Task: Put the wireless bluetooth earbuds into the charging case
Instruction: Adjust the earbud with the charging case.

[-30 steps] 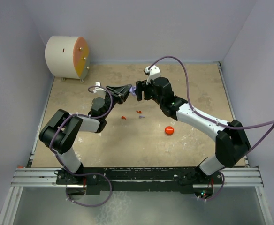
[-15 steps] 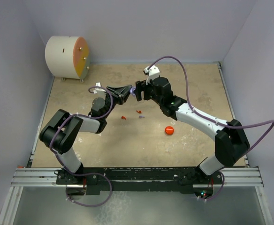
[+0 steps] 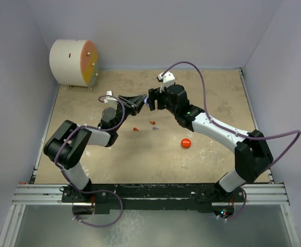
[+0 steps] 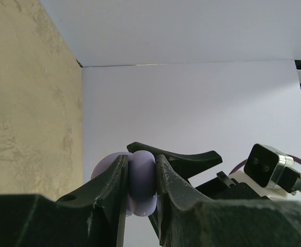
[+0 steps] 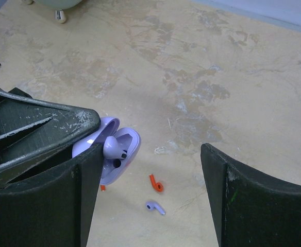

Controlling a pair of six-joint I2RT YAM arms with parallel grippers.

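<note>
My left gripper (image 3: 138, 101) is shut on the open lavender charging case (image 4: 141, 185) and holds it above the table. In the right wrist view the case (image 5: 120, 160) gapes open with one lavender earbud (image 5: 111, 146) resting in it, its head sticking out. My right gripper (image 5: 151, 170) is wide open and empty, its left finger (image 5: 83, 195) right beside the case. In the top view it (image 3: 151, 101) faces the left gripper. On the table below lie a red earbud (image 5: 156, 183), a second lavender earbud (image 5: 155, 207) and another red earbud (image 3: 135, 129).
A round red case (image 3: 186, 143) lies on the table right of the loose earbuds. A white cylinder with an orange face (image 3: 73, 63) stands in the back left corner. Walls close the table at the back and both sides.
The right arm has edged slightly to the left toward the case. The left gripper holds the case in the same place.
</note>
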